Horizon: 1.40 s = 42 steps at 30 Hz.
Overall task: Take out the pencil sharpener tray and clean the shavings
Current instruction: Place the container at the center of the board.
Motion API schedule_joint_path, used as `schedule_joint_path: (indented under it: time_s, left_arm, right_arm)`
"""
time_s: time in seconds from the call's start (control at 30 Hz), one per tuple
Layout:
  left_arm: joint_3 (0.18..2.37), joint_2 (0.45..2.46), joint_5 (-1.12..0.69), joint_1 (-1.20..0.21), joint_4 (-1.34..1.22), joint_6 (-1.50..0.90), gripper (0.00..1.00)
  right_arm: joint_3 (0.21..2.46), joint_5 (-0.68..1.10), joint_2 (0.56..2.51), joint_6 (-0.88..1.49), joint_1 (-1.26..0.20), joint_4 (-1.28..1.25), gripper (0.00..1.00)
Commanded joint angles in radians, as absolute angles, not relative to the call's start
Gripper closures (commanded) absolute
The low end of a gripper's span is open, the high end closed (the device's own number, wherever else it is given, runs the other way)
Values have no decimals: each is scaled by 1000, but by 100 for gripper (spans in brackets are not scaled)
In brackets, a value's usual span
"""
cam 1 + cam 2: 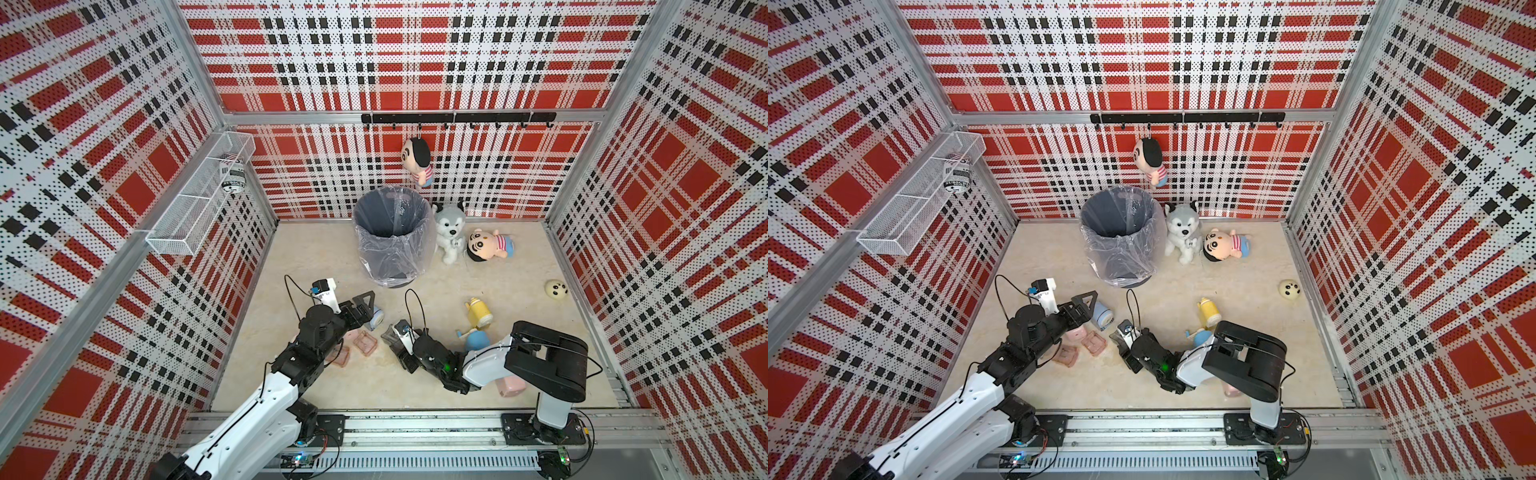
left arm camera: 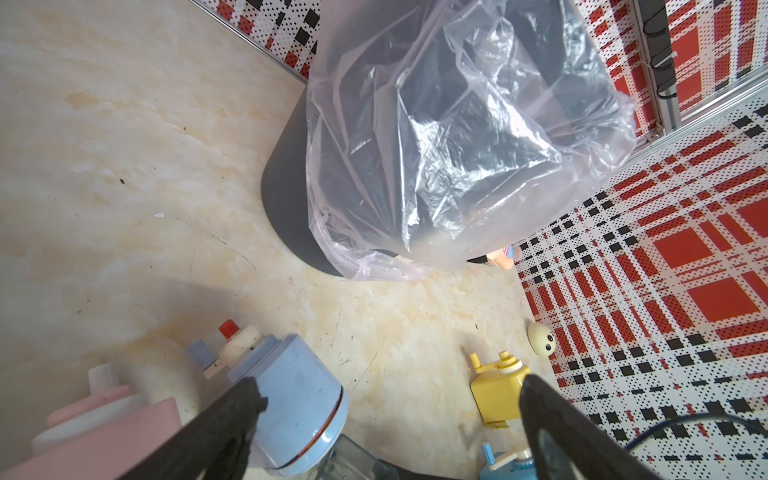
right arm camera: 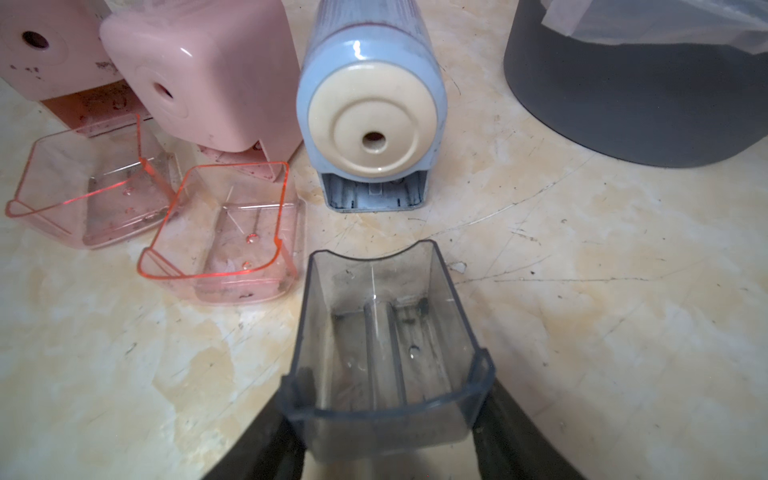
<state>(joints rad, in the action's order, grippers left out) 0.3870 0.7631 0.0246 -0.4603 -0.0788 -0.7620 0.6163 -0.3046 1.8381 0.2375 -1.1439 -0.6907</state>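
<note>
A light-blue pencil sharpener (image 3: pixel 372 124) with a cream front lies on the floor, and the slot (image 3: pixel 374 193) under its front is empty. Its smoky clear tray (image 3: pixel 386 332) is out, just in front of that slot. My right gripper (image 3: pixel 388 399) is shut on the tray's near end, one finger on each side wall. No shavings show in the tray, only dark smudges. In both top views the tray (image 1: pixel 390 332) sits at the right gripper's tip. My left gripper (image 2: pixel 390 399) is open above the blue sharpener (image 2: pixel 295 399).
A grey bin (image 1: pixel 390 232) lined with a clear bag stands behind the sharpeners. Two pink sharpeners (image 3: pixel 199 79) and two empty pink trays (image 3: pixel 224 232) lie by the blue one. A yellow sharpener (image 1: pixel 480 313), another blue one (image 1: pixel 478 338) and plush toys (image 1: pixel 451 232) lie to the right.
</note>
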Motion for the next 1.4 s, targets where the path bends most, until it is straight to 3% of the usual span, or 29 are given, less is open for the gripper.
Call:
schedule_joint_path:
  time_s: [0.0,0.23,0.83,1.03,1.2,1.37]
  left_arm:
    - [377,757,9,-453,-104,-764,2]
    - [383,752,7,-451,-100,-765,2]
    - [395,758,14,-461,-86,-770,2]
    - [447,762,110,-524,-19,-775,2]
    - [525,761,219,-630,35,-788,2]
    - [599,762,316,-746,64,-802,2]
  right_arm:
    - [637,-302,1878,257,-1150,-690,40]
    - [680,-323,1923,271,-1150,-656,39]
    - [681,-331,1889,300,-1150,-637,22]
    - [653,-346,1746,314,-1150,-589,0]
    - [667,-438,1553,358,-1149,-418,0]
    - [770,-550,1373,461,-1111,-69,0]
